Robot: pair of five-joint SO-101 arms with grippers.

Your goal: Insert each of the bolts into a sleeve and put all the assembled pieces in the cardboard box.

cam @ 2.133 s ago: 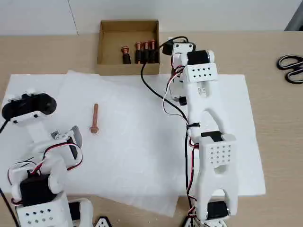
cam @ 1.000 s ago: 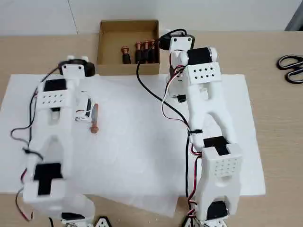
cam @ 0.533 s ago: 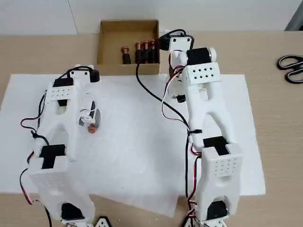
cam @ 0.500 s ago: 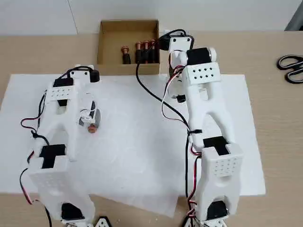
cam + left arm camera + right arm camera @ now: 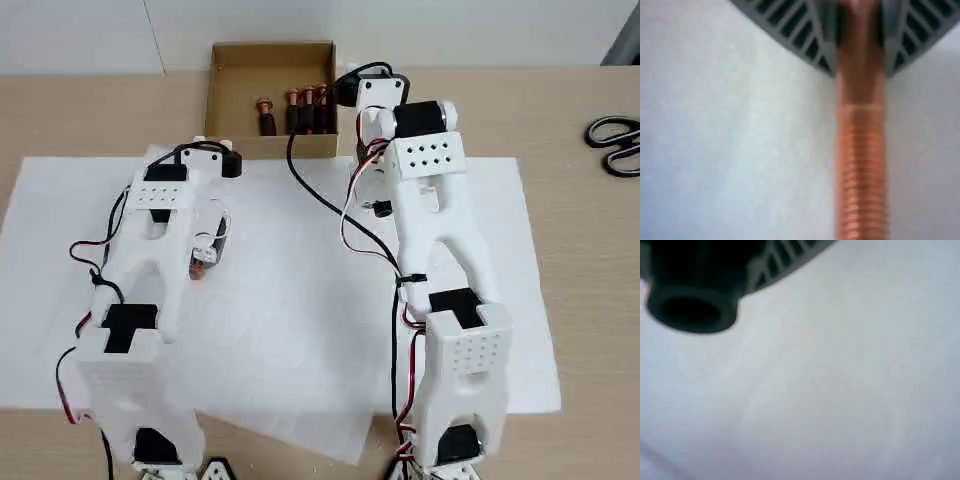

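Note:
A copper bolt (image 5: 860, 165) lies on the white sheet (image 5: 300, 330), and my left gripper (image 5: 860, 30) is shut on its shank near the head. From above, the bolt's head (image 5: 198, 270) peeks out under the left gripper (image 5: 208, 245), left of the sheet's middle. My right gripper (image 5: 695, 270) is shut on a black sleeve (image 5: 690, 305), its open bore facing the camera, just above the sheet. In the high view that sleeve (image 5: 383, 210) hangs under the right arm, below the cardboard box's (image 5: 270, 48) right corner. Several assembled pieces (image 5: 296, 110) lie in the box.
The box stands at the table's back, just beyond the sheet's far edge. Scissors (image 5: 615, 140) lie at the far right on the bare wood. Black cables (image 5: 320, 195) loop from the right arm across the sheet. Bare sheet spans between the two arms.
My left arm has swung from the front left corner over to the bolt and closed around it. The bolt has stayed in place. The right arm has barely moved.

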